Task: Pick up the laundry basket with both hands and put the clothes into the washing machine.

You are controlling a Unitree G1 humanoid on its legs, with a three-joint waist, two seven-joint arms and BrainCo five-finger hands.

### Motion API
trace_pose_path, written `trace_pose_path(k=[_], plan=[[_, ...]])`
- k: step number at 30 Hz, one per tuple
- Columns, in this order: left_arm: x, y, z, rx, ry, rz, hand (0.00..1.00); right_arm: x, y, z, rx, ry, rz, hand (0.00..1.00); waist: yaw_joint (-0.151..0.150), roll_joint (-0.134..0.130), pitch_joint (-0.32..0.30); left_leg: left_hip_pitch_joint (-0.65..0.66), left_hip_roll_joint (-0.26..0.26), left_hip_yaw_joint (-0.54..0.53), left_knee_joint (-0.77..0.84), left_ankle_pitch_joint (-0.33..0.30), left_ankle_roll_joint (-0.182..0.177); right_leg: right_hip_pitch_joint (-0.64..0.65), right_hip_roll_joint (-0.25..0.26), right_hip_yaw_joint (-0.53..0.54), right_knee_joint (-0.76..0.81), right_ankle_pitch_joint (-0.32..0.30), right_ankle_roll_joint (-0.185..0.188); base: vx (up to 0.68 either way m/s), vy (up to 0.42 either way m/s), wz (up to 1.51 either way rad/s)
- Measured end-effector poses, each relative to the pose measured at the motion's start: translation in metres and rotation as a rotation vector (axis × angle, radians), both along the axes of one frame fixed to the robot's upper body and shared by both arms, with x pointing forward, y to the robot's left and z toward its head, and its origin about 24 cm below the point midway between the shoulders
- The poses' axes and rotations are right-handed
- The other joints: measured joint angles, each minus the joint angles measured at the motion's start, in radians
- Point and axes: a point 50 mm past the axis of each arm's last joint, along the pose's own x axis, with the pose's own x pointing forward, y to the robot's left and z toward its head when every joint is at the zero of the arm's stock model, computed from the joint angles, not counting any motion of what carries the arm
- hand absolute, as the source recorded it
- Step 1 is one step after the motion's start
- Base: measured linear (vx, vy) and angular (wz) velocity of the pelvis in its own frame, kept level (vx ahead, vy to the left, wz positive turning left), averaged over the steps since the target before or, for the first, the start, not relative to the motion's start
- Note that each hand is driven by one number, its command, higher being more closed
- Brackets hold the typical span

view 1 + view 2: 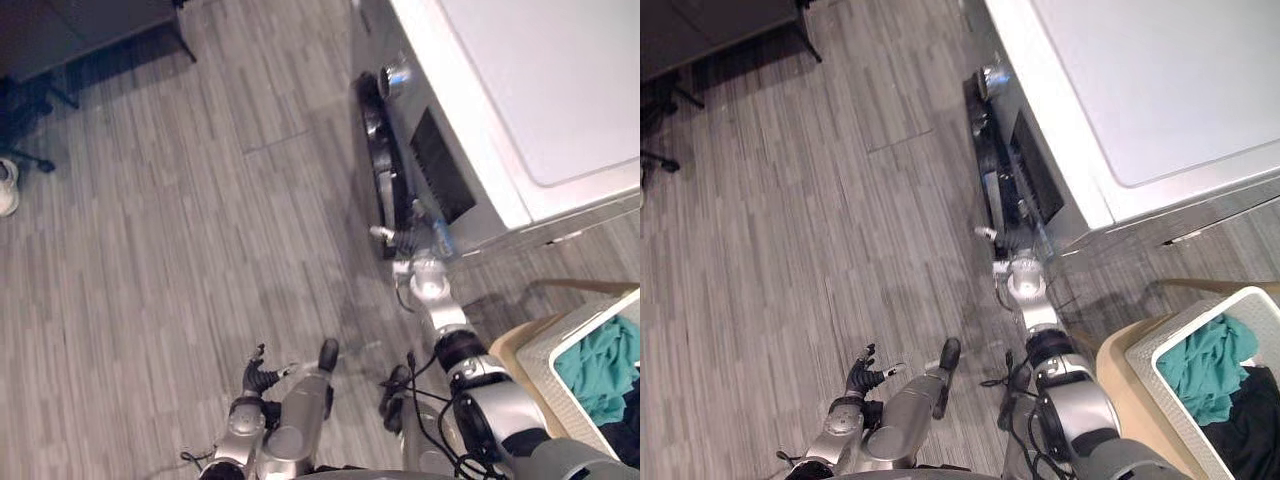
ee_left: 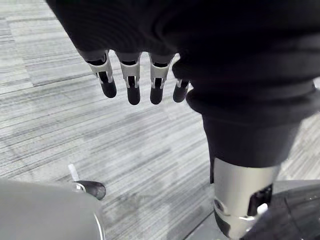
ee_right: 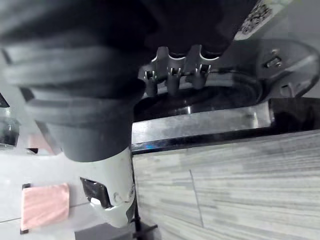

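Laundry basket (image 1: 1180,325) of clothes (image 1: 1205,365) looks light with a stiff rim; grab opposite rim edges. Left hand (image 1: 865,378) hangs slack, fingers apart, empty. Right hand (image 3: 172,75) has straight fingers at the washing machine (image 1: 520,80) door (image 1: 378,160).

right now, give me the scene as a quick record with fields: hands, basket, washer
left hand: low over the floor, fingers relaxed, holding nothing
right hand: stretched to the door of the washing machine, fingers straight; contact unclear
laundry basket: at the robot's right, apart from both hands
clothes: teal and dark, in the basket
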Motion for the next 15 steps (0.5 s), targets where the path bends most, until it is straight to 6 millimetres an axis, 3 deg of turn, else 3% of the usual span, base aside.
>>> trace_pose_path(k=[4, 8, 13, 15], plan=[[0.009, -0.001, 0.009, -0.003, -0.057, 0.028, 0.00, 0.008, -0.003, 0.021, 0.032, -0.040, -0.077, 0.00, 0.005, 0.004, 0.007, -0.037, -0.007, -0.003, -0.055, 0.045, 0.003, -0.077, -0.022, -0.008, 0.060, -0.006, 0.000, -0.20, -0.016, 0.16], [0.020, -0.003, 0.015, -0.015, -0.089, 0.033, 0.00, 0.011, -0.001, 0.021, 0.060, -0.022, -0.072, 0.00, 0.012, 0.007, 0.009, -0.057, -0.005, -0.007, -0.082, 0.077, 0.004, -0.105, -0.032, -0.030, 0.081, -0.007, 0.000, -0.14, -0.026, 0.20], [0.033, -0.009, 0.024, -0.026, -0.134, 0.024, 0.00, 0.009, 0.028, 0.019, 0.030, -0.012, 0.026, 0.00, 0.022, 0.006, 0.012, -0.071, -0.003, -0.032, -0.084, 0.088, -0.006, -0.116, -0.033, -0.052, 0.090, -0.010, -0.004, -0.03, -0.055, 0.09], [0.041, -0.011, 0.031, -0.029, -0.169, 0.016, 0.00, 0.005, 0.056, 0.021, 0.045, -0.013, 0.109, 0.00, 0.028, 0.007, 0.013, -0.084, -0.003, -0.067, -0.083, 0.094, -0.017, -0.115, -0.038, -0.091, 0.106, -0.030, -0.010, 0.00, -0.090, 0.41]])
